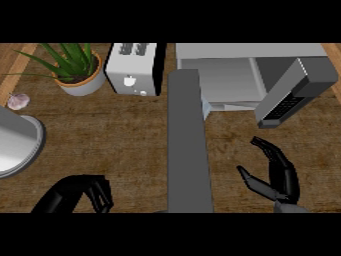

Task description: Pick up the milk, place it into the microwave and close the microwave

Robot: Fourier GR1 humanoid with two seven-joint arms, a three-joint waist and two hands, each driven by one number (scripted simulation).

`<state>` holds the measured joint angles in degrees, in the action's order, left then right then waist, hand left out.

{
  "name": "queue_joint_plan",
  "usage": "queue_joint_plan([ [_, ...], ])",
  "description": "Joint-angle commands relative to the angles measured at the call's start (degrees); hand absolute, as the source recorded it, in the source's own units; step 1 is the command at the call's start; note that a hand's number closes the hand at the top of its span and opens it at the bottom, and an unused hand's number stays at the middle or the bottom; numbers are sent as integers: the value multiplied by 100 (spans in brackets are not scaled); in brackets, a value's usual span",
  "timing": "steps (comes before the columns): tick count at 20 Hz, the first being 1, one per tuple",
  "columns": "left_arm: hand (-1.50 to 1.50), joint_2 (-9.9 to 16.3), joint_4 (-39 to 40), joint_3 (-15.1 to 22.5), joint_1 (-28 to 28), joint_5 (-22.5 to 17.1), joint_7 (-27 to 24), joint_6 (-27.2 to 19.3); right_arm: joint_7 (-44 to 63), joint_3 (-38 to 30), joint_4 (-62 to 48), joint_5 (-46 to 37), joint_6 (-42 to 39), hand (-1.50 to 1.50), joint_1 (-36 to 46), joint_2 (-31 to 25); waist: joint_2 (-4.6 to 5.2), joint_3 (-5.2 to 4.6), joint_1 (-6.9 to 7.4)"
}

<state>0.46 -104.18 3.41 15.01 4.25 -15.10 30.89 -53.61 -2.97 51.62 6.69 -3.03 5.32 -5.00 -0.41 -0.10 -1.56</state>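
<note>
The right hand [276, 175] shows at the lower right of the head view, above the wooden counter [129, 145]. Its fingers are stretched forward, only a little bent, and the thumb stands out to the left, apart from them. Nothing lies between thumb and fingers: the hand holds nothing and touches nothing that can be seen.

The left hand [81, 194] sits at the lower left edge, its fingers curled downward and inward. No object shows inside the curl.

Just ahead of the right hand's fingertips stands the microwave [239, 65], a pale box at the top right. Its door [295, 92] is swung open from the left front, the dark control panel at the right near the hand. The cavity looks pale and bare as far as it can be seen.

The door, a wide grey upright slab [186, 145], runs down the middle of the view, from the microwave's left front to the lower edge, and hides what is behind it. The milk cannot be made out anywhere.

To the left of the microwave stands a toaster [132, 70], then a potted plant [73, 67]. A small pale garlic bulb [18, 101] lies near the left edge, above a large grey round pot [7, 145].
</note>
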Motion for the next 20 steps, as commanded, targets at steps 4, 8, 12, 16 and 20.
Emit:
queue_joint_plan([
  [4, 150, -45, 699, 688, -1140, 570, 406, -793, 755, -167, 1837, 669, -447, -150, -1119, -341, 29, 3, 47],
  [8, 150, -46, 1548, 883, -1814, 691, 116, -975, 1072, -232, 2546, 855, -487, -150, -1582, -419, 37, 5, 77],
  [12, 150, -46, 2392, 1715, -2700, 673, 240, -1899, 1159, -158, 3163, 664, -361, -150, -2007, -539, 47, 2, -3],
  [16, 150, -44, 3056, 2373, -3229, 964, -216, -2528, 1266, -606, 3065, 897, -729, -150, -1782, -1095, 55, 5, 21],
  [20, 150, -44, 3679, 3564, -3866, 205, 396, -3345, 1156, -393, 3372, 830, -741, -150, -1868, -856, 62, 6, -60],
])
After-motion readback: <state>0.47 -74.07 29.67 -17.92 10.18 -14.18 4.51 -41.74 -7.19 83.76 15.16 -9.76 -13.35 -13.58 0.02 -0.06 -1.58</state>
